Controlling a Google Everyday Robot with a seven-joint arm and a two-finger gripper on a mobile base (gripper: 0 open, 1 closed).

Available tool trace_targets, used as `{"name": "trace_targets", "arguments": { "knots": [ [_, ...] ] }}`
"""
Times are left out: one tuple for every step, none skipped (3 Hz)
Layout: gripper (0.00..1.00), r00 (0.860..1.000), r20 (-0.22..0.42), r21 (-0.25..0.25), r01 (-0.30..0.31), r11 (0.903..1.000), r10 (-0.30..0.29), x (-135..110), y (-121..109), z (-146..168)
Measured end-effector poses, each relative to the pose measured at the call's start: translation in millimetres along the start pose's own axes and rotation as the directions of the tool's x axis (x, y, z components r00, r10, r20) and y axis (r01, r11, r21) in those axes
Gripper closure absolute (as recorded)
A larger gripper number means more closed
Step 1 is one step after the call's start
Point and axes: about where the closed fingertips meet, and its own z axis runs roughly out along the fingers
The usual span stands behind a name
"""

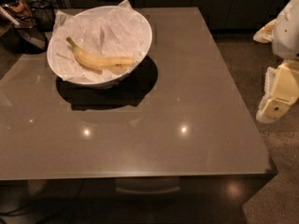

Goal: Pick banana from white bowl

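So here's what you've got: the banana (100, 59) is lying in the white bowl (145, 38), on top of the crinkled white paper (114, 29) that lines it. The stem points toward the far-left rim and the other end points right, close to the right rim of the bowl. It's flat on its side, curve sagging toward the near rim, with a few brown marks near the right end. The bowl sits on the far-left part of the glossy brown table (187, 106) and throws a big dark shadow (117, 90) on its near-right side. Your gripper (274, 104) is way off at the right edge of the view, out past the table's right side and over the speckled floor (280, 171), well apart from the bowl and banana. You can't tell from this angle whether it's open or closed, it just looks like a cream-coloured block below the white arm (289, 27). Some dark clutter (28, 13) sits beyond the table's far-left corner
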Motion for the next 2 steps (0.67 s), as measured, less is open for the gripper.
{"name": "trace_targets", "arguments": {
  "knots": [
    [0.0,1.0,0.0,0.0,0.0,1.0,0.0,0.0,0.0,0.0],
    [0.0,1.0,-0.009,0.001,0.002,1.0,-0.002,-5.2,-0.5,-3.2]
  ]
}}
